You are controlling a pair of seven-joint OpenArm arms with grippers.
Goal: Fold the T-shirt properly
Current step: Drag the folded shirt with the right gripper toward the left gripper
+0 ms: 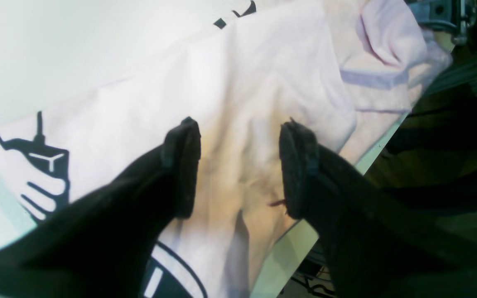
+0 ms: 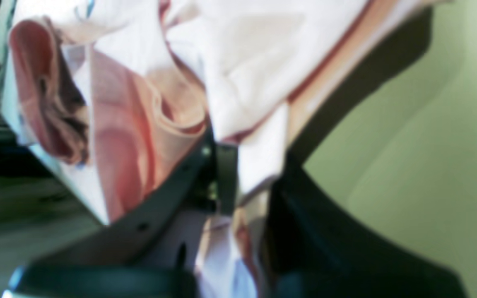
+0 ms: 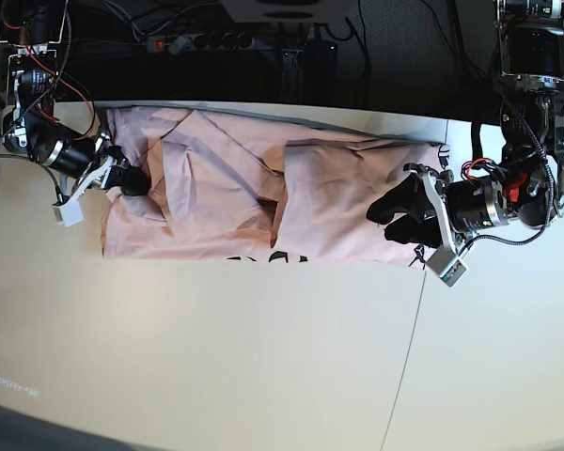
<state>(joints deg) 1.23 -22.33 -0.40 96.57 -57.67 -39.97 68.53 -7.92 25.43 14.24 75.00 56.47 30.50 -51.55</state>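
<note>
Left wrist view: the left gripper [image 1: 238,165] hovers over the T-shirt [image 1: 242,82], jaws spread and empty, print peeking past the fold.

Right wrist view: the right gripper [image 2: 242,174] looks clenched on bunched pink cloth.

Base view: the T-shirt lies along the table [image 3: 263,357]'s far edge, long axis left-right. The step seems a fresh grasp; next, likely lifting that end across.
</note>
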